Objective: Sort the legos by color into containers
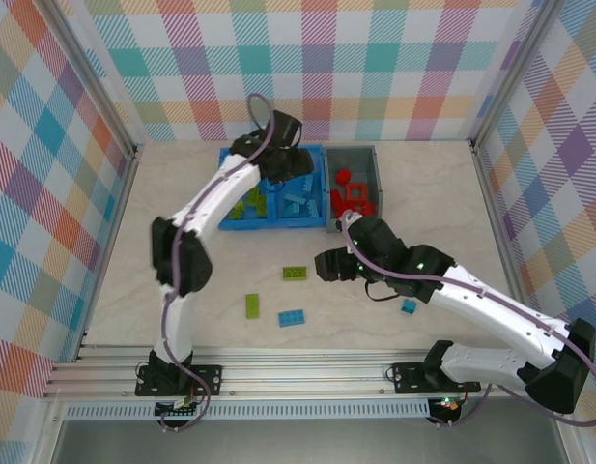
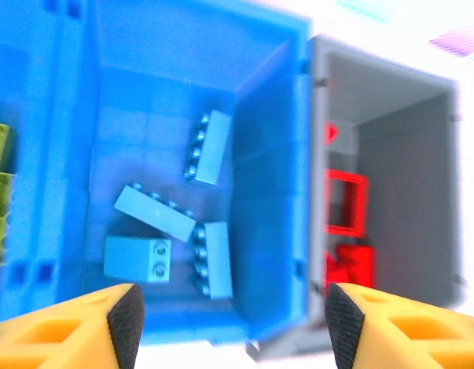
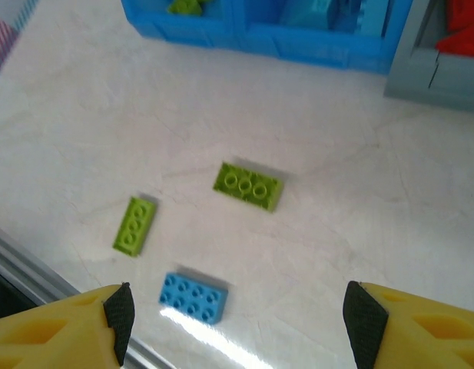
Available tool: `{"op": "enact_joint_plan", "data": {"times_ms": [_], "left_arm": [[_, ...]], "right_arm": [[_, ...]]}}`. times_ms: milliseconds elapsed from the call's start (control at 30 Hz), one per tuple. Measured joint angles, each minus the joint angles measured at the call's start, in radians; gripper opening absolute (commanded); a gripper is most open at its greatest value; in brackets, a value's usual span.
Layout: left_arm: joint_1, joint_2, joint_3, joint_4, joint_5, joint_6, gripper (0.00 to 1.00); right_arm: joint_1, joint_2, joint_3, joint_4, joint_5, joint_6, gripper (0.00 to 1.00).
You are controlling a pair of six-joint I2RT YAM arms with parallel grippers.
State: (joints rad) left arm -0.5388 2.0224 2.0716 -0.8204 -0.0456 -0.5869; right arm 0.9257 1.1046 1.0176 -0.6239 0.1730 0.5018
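Bricks (image 2: pixel 154 213) of studded plastic, seemingly four, lie in smooth-walled blue bin (image 2: pixel 267 192)

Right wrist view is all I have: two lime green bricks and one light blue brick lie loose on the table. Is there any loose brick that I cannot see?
Observer: Yes, one. A small blue brick lies on the table, close beside the right arm.
Operator: Where is the left pincer?
Observer: The left pincer hangs open and empty above the right compartment of the blue bin, where four light blue bricks lie.
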Motion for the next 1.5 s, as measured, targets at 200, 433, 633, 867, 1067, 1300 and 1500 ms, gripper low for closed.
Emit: {"op": "enact_joint_plan", "data": {"times_ms": [200,433,633,867,1067,1300,1500], "left_arm": [[-0.024,-0.481,-0.417,0.073,0.002,-0.029,0.67],[-0.026,-0.912,-0.886,0.041,0.001,-0.079,0.71],[-0.029,-1.213,-1.118,-0.063,0.003,-0.15,0.68],[-0.029,-1.315,-1.234,-0.146,0.0,-0.215,0.66],[-0.029,-1.338,-1.265,-0.154,0.0,-0.242,0.66],[-0.029,-1.357,-1.265,-0.154,-0.007,-0.243,0.66],[-0.029,-1.378,-1.265,-0.153,-0.007,-0.243,0.66]], "right_arm": [[0.077,0.015,-0.026,-0.113,0.04,0.045,0.76],[0.254,0.165,-0.026,-0.122,0.066,0.056,0.84],[0.28,0.291,0.0,-0.076,0.088,0.027,0.85],[0.28,0.409,0.067,-0.01,0.094,-0.056,0.86],[0.28,0.513,0.078,0.035,0.024,-0.178,0.88],[0.28,0.623,0.079,0.037,0.016,-0.348,0.88],[0.28,0.692,0.096,0.041,0.036,-0.432,0.82]]}}
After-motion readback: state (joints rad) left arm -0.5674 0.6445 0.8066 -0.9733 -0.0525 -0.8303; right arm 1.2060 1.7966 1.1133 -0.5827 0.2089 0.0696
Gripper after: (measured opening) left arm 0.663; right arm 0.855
